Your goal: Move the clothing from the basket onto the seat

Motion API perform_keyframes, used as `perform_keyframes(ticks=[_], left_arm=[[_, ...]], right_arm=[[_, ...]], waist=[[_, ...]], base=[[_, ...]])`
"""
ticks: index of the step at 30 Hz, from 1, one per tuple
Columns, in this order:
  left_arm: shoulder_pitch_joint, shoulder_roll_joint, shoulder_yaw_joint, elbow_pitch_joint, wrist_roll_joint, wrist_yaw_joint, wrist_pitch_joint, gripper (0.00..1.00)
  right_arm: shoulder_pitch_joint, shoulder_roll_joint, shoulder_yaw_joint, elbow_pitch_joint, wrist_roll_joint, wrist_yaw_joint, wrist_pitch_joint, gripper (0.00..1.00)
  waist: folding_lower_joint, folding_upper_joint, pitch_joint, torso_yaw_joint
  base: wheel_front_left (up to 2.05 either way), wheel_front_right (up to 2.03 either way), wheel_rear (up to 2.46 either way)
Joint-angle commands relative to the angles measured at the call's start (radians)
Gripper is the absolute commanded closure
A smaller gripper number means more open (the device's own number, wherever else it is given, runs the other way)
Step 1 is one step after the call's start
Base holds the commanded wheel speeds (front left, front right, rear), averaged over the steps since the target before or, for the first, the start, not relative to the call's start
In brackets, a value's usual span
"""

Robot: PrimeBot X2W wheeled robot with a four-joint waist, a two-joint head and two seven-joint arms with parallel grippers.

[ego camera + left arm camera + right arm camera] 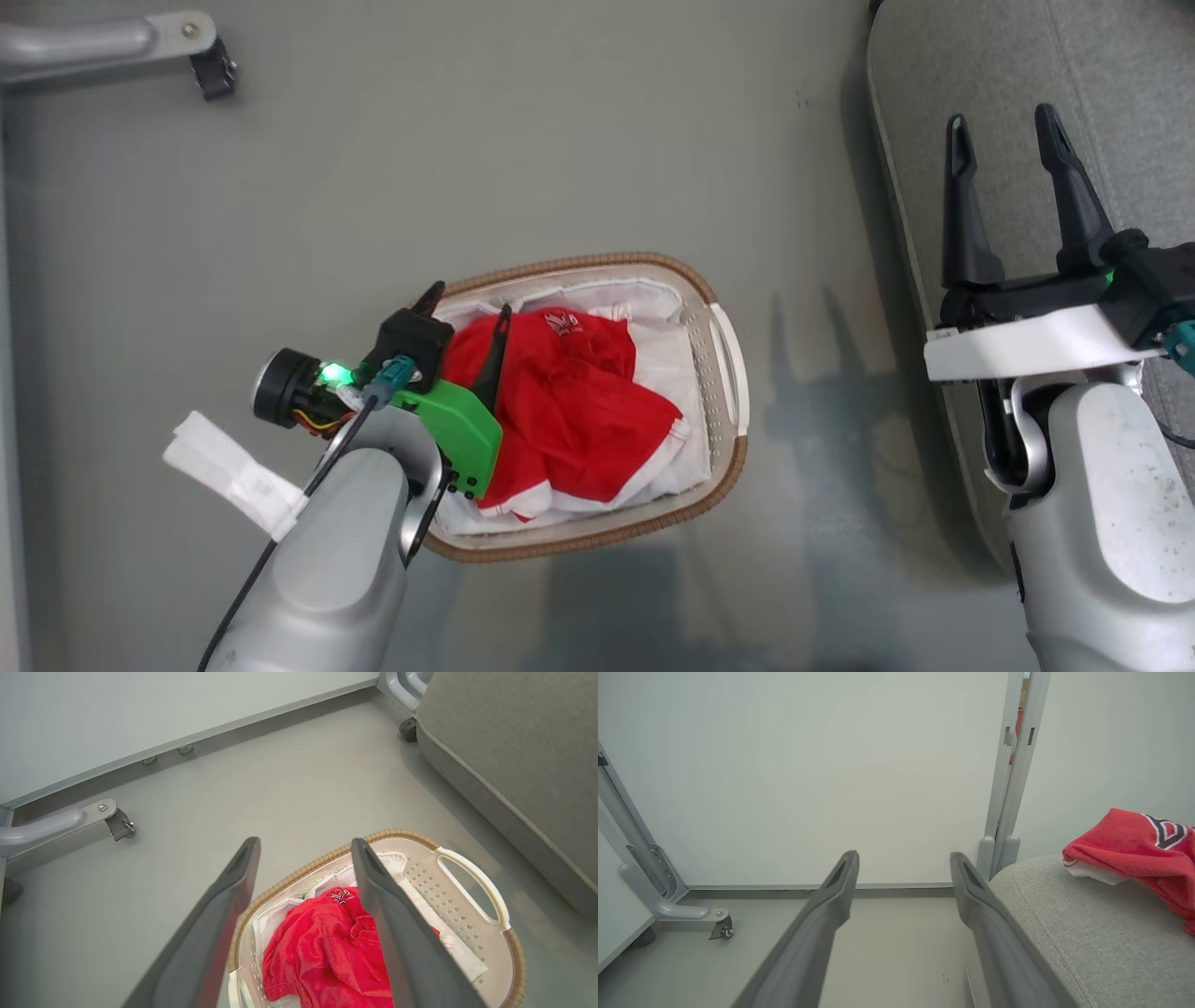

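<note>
A red garment with white trim (569, 411) lies crumpled in the oval white basket (724, 355) on the floor, on top of a white liner (667, 369). My left gripper (467, 313) is open over the basket's left end, one finger (495, 359) above the red cloth. In the left wrist view the gripper (304, 844) has the garment (327, 947) below and between its fingers. My right gripper (1001, 121) is open and holds nothing, over the grey seat's (1102, 84) left edge. In the right wrist view a red jersey with dark numerals (1134, 858) lies on the seat (1087, 938).
A grey frame leg with a caster (210, 65) stands on the floor at the far left. White wall panels with a grey post (1008, 788) close off the far side. Grey floor (560, 140) stretches between basket and seat.
</note>
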Motion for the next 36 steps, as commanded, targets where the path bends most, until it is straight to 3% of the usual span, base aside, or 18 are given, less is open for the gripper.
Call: perform_keyframes(ticks=[1, 12, 21, 25, 26, 28, 36], left_arm=[[-0.035, 0.002, -0.02, 0.033, 0.007, -0.005, 0.009, 0.0], [-0.218, 0.032, -0.113, 0.305, 0.03, -0.011, 0.053, 0.0], [-0.328, 0.059, -0.118, 0.45, 0.049, 0.055, 0.046, 0.0], [-0.347, 0.056, -0.118, 0.491, 0.036, 0.056, 0.032, 0.0], [-0.35, 0.055, -0.119, 0.498, 0.035, 0.056, 0.03, 0.27], [-0.355, 0.048, -0.121, 0.513, 0.032, 0.054, 0.019, 1.0], [-0.33, 0.019, -0.14, 0.522, 0.012, 0.035, -0.067, 1.0]], right_arm=[[-0.026, -0.003, 0.002, -0.01, 0.011, -0.001, -0.002, 0.0], [-0.107, -0.003, 0.049, -0.085, 0.074, -0.001, -0.002, 0.0], [-0.11, -0.003, 0.093, -0.101, 0.112, -0.001, -0.002, 0.0], [-0.115, -0.003, 0.104, -0.095, 0.121, -0.001, -0.002, 0.0], [-0.116, -0.003, 0.106, -0.094, 0.122, -0.001, -0.002, 0.0], [-0.119, -0.003, 0.107, -0.09, 0.122, -0.001, -0.002, 0.0], [-0.101, -0.003, 0.1, -0.062, 0.099, -0.001, -0.002, 0.0]], waist=[[-0.0001, -0.0001, 0.198, -0.08], [-0.0001, -0.0001, 0.356, -0.144], [-0.0001, -0.0001, 0.42, -0.17], [-0.0001, -0.0001, 0.425, -0.173], [-0.0001, -0.0001, 0.425, -0.174], [-0.0001, -0.0001, 0.422, -0.173], [-0.0001, -0.0001, 0.355, -0.143]], base=[[0.0, 0.0, 0.0], [0.0, 0.0, 0.0], [0.0, 0.0, 0.0], [0.0, 0.0, 0.0], [0.0, 0.0, 0.0], [0.0, 0.0, 0.0], [0.0, 0.0, 0.0]])
